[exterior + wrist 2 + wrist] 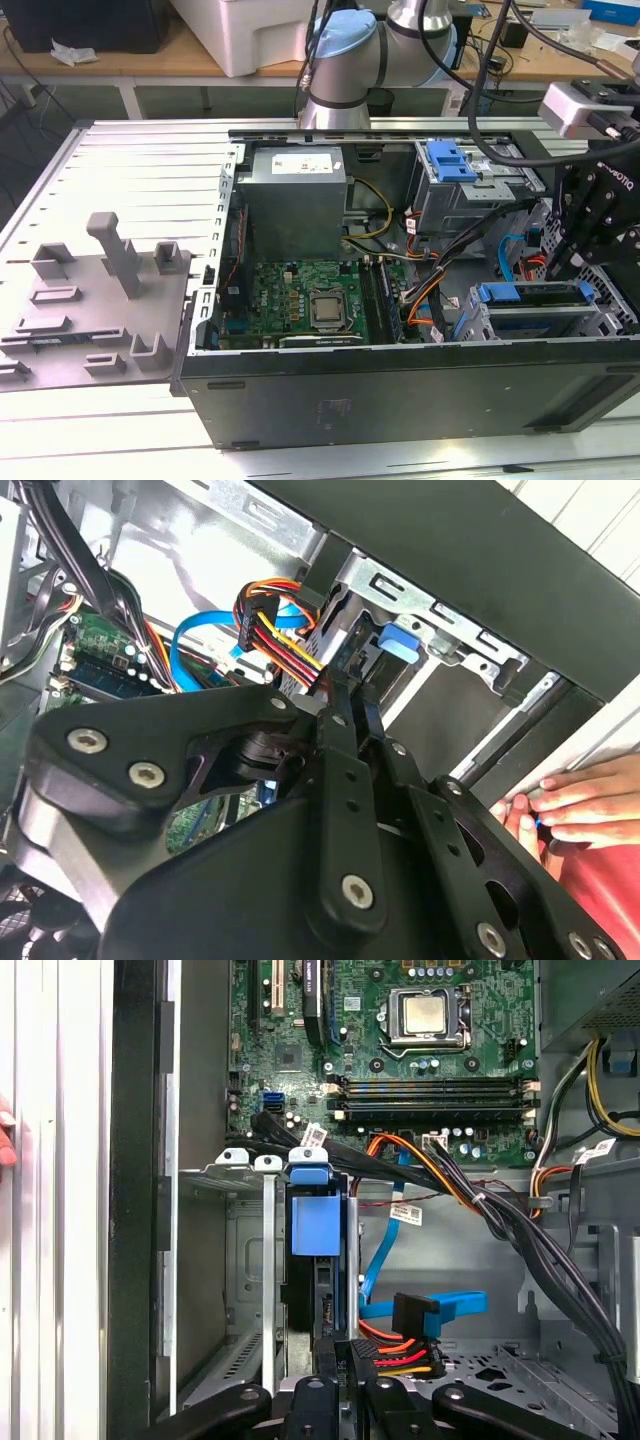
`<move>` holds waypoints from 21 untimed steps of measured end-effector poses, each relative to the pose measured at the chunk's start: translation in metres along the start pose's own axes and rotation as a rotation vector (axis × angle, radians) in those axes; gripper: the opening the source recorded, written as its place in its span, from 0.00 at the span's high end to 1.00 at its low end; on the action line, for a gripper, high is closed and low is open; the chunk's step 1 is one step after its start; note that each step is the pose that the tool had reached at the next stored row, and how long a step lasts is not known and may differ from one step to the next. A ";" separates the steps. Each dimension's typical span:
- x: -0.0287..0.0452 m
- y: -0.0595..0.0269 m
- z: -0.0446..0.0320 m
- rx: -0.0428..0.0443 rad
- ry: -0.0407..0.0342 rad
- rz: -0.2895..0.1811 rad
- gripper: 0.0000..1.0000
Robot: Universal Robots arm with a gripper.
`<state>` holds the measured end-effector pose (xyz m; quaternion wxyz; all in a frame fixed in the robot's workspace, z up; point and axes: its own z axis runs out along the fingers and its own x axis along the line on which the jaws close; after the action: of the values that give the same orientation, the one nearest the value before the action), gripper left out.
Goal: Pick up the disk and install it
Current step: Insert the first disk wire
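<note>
The disk (535, 294) sits edge-up in the lower drive cage (603, 318) at the front corner of the open computer case, on the exterior view's right. Its blue carrier bracket runs along the top. In the first wrist view the blue end of the disk (309, 1215) stands in the cage slot (240, 1168). My gripper (341, 1352) is right behind its dark rear edge. In the second wrist view the gripper (347, 690) points at the blue tab of the disk (398, 645), fingers (338, 742) drawn together with most likely something between them. The gripper (573, 262) hangs over the cage's far end.
A bundle of orange, red and blue cables (415, 1345) lies beside the fingers. The motherboard (310, 300) and power supply (296, 190) fill the case middle. A second cage with a blue latch (450, 160) stands behind. A person's hand (560, 800) rests beside the case. A grey fixture (100, 290) lies left.
</note>
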<state>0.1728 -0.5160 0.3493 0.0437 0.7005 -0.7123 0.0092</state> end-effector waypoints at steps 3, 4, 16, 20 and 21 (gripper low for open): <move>0.0021 0.0000 0.0002 0.0000 -0.0034 0.000 0.83; 0.0027 -0.0001 0.0003 0.0000 -0.0041 0.000 0.83; 0.0058 -0.0009 0.0004 0.0004 -0.0097 -0.008 0.83; 0.0058 -0.0009 0.0004 0.0023 -0.0085 -0.034 0.83; 0.0058 -0.0008 0.0004 0.0023 -0.0085 -0.034 0.83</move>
<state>0.1735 -0.5218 0.3493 0.0401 0.7127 -0.7003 0.0063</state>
